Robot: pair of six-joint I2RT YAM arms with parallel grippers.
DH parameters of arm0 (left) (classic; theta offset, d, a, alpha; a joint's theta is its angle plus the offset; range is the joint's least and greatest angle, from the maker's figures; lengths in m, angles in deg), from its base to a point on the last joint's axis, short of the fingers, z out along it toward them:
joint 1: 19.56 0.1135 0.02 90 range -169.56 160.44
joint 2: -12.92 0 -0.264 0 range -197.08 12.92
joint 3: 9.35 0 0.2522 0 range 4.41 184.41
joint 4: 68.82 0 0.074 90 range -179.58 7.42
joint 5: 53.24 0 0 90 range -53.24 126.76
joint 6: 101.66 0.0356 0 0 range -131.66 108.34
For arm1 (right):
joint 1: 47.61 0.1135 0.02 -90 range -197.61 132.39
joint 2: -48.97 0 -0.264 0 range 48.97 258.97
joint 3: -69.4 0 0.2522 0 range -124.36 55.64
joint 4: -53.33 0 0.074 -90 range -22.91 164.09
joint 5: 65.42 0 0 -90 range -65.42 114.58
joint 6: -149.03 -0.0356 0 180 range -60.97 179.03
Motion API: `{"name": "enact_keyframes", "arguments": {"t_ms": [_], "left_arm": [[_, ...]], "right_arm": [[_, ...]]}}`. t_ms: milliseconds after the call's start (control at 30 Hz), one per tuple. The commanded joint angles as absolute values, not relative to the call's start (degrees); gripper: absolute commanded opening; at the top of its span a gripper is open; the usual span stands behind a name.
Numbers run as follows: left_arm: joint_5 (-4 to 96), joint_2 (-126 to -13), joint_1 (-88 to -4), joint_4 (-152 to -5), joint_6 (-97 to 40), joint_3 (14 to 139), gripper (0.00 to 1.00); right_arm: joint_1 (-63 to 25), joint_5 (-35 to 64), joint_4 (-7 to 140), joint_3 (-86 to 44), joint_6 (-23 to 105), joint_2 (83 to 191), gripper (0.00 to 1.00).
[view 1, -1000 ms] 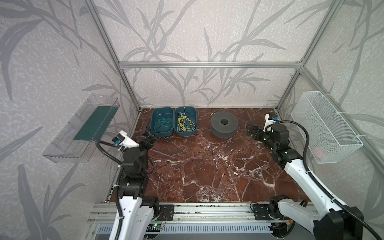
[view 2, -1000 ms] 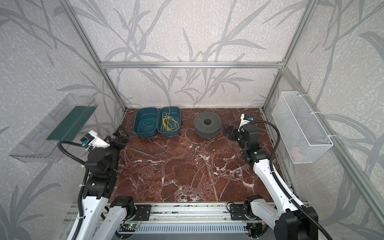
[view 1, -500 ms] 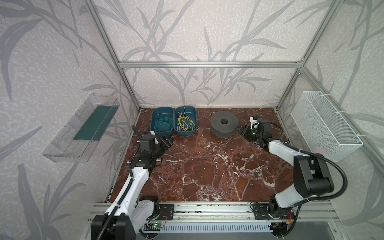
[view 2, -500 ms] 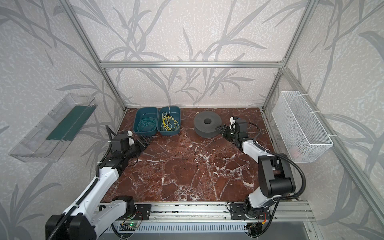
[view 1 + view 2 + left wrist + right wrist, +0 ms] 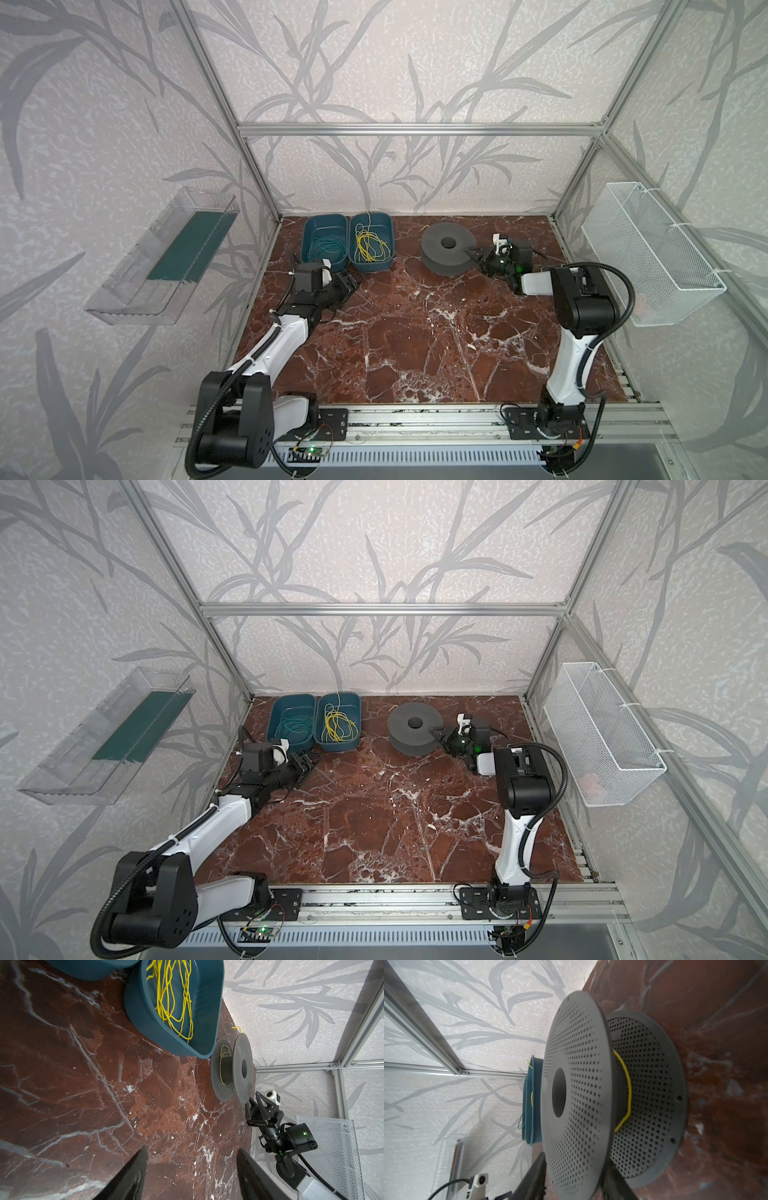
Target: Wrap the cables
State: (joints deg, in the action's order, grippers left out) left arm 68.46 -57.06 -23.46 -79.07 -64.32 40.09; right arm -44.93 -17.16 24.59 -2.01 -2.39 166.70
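In both top views, the yellow cables (image 5: 370, 249) (image 5: 338, 728) are seen heaped loosely inside a teal bin (image 5: 372, 267) (image 5: 337, 746) at the back of the marble table (image 5: 415, 332). A second teal bin (image 5: 325, 222) holding teal-green wires (image 5: 326, 251) is set just beside it, on its left. A grey spool (image 5: 446, 249) (image 5: 413, 729) is laid flat on the table to the right of the bins. The left gripper (image 5: 347, 286) (image 5: 307, 762) is held low just in front of the bins, and the right gripper (image 5: 478, 255) (image 5: 441, 734) is placed against the spool's right side.

In the left wrist view, the left gripper (image 5: 191, 1167) is shown with its fingers (image 5: 133, 1176) wide apart, and only bare table is seen between them. The yellow cables (image 5: 170, 995) are tangled in their bin (image 5: 145, 1022). A single yellow strand (image 5: 220, 1068) is looped around the hub of the spool (image 5: 242, 1068). The right gripper (image 5: 253, 1098) is set at the rim of the upper flange.

In the right wrist view, the fingers (image 5: 533, 1176) of the right gripper (image 5: 574, 1176) are placed partly apart on either side of the upper flange of the spool (image 5: 577, 1064). The rim is not yet pinched. The yellow strand (image 5: 630, 1093) is curved around the hub between the two flanges.
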Motion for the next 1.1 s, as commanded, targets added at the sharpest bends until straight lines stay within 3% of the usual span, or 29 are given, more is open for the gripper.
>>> {"name": "enact_keyframes", "arguments": {"t_ms": [0, 267, 467, 667, 867, 1067], "left_arm": [[69.89, -57.34, -24.24, -77.29, -65.21, 42.38, 0.70], [69.50, -56.87, -24.68, -78.09, -64.59, 43.08, 0.70], [69.71, -56.26, -24.80, -78.13, -64.70, 43.08, 0.70], [69.09, -53.43, -24.75, -79.38, -64.58, 42.63, 0.69], [69.17, -49.86, -24.85, -81.15, -65.42, 43.08, 0.70], [67.06, -44.58, -25.05, -84.26, -65.71, 42.72, 0.69]], "right_arm": [[-44.79, -18.96, 15.92, -3.34, -7.57, 170.13, 0.35], [-44.77, -19.58, 5.91, -2.55, -13.04, 173.68, 0.32], [-44.79, -18.96, -0.76, -2.97, -17.34, 176.05, 0.19], [-44.79, -19.09, -5.00, -1.81, -20.70, 175.75, 0.00], [-44.75, -19.45, -13.35, 2.44, -27.18, 173.35, 0.00], [-44.35, -20.90, -13.34, 8.67, -25.72, 166.50, 0.00]]}}
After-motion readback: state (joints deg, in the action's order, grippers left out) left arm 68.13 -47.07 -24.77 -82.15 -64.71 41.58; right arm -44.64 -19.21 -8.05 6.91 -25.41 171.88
